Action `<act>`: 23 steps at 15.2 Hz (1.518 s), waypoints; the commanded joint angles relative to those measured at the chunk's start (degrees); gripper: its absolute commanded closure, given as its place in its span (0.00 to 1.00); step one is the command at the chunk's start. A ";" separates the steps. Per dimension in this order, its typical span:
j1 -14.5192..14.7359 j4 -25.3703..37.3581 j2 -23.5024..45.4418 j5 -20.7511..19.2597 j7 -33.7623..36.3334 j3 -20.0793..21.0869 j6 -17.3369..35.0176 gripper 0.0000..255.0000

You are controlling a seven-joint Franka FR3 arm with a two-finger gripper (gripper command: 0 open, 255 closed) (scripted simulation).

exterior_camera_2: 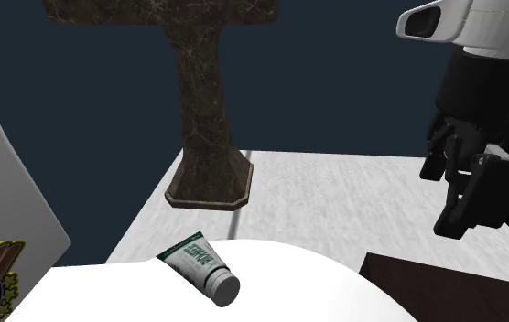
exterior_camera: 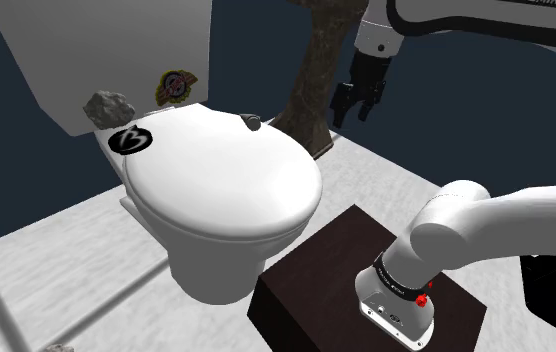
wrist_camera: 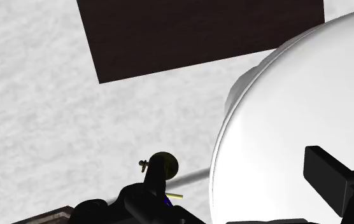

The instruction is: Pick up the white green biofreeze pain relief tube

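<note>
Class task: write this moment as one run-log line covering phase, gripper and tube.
phase: pre-grasp | gripper: open, empty, in the air apart from tube | tube: lying on closed toilet lid, not held

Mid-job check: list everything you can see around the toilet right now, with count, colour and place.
tube: one, white and green with a grey cap, lying on the toilet lid at the edge nearest the pedestal
toilet: one, white, lid shut, beside the stand
disc: one, black with a white B, on the toilet by the tank
rock: one, grey, just behind the disc
badge: one, round, gold-edged, against the tank
pedestal: one, dark brown, on the floor behind the toilet
floor: pale grey
stand: one, dark brown, under the arm
arm: one, white
tool: one, black, open, in the air, apart from the tube
</note>
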 commanded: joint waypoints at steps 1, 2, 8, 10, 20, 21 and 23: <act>0.00 0.00 0.00 0.00 0.00 0.00 0.00 0.00; 0.00 1.85 3.16 0.72 1.03 0.32 0.32 0.00; -0.13 14.44 21.51 4.57 6.57 1.56 0.39 0.00; -0.18 19.20 27.45 5.73 8.23 1.74 -0.24 0.00; -0.59 48.21 57.29 11.61 15.92 1.53 -8.08 0.00; -0.71 51.80 60.45 12.25 16.71 1.48 -9.34 0.00; -0.99 59.60 67.03 13.56 18.39 1.41 -12.20 0.00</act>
